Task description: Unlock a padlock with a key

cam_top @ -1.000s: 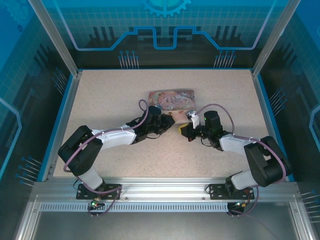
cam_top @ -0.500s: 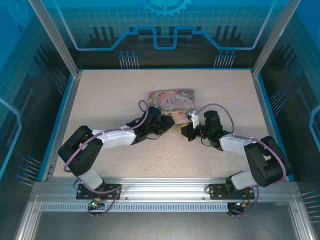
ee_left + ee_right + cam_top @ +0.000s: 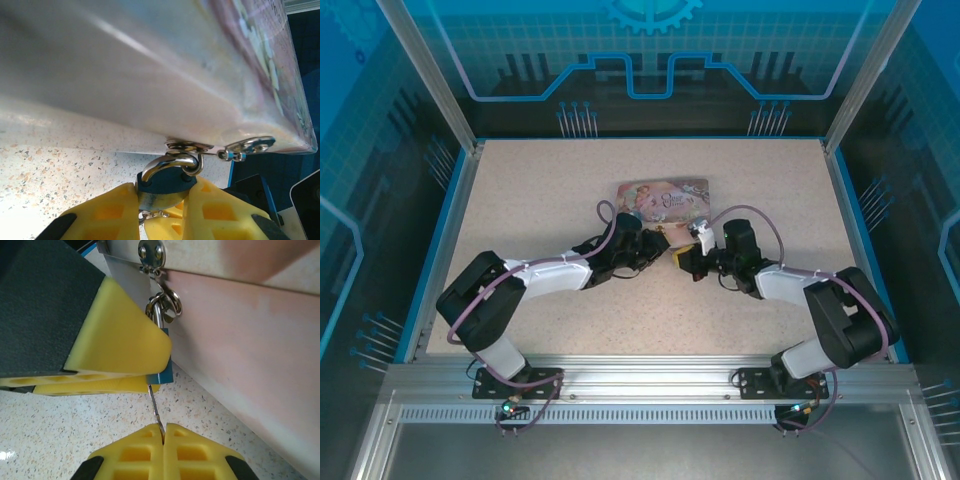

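Below, speckled beige tabletop (image 3: 540,190) amid blue walls (image 3: 360,200).

I'm looking into a robot test cell, the sort found in a lab. Aluminium posts (image 3: 428,75) rise at the upper left and right, blue printed panels (image 3: 650,60) with a gear and circuit pattern wall it in, and a speckled table (image 3: 540,190) sits above a slotted metal rail (image 3: 640,412) along the bottom edge.
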Controlling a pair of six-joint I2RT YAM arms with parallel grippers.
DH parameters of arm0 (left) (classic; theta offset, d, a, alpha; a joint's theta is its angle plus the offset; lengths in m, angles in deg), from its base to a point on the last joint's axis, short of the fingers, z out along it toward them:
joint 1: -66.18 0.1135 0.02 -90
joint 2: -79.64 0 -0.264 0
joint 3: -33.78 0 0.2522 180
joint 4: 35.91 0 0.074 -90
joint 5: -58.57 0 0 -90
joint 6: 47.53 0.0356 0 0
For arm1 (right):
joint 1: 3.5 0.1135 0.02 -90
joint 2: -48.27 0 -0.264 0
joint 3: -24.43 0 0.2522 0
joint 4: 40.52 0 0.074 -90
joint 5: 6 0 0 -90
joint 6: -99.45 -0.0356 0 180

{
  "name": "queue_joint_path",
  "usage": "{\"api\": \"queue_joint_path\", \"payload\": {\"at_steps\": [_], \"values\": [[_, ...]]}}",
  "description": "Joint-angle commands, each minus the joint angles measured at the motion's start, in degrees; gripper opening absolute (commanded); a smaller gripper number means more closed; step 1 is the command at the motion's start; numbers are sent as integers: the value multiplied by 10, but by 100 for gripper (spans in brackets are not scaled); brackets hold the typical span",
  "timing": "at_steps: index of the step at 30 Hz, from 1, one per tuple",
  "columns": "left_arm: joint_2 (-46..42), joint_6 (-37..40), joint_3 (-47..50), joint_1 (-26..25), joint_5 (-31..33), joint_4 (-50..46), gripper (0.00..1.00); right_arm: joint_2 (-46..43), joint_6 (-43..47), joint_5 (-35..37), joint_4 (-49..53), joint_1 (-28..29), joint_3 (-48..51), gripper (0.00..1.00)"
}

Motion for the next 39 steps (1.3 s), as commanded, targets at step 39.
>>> {"api": "queue_joint_path", "payload": {"at_steps": [39], "values": [[-2,-15,11,-3,-25,45,0,-26,-15,7,-64,4,11,0]]}}
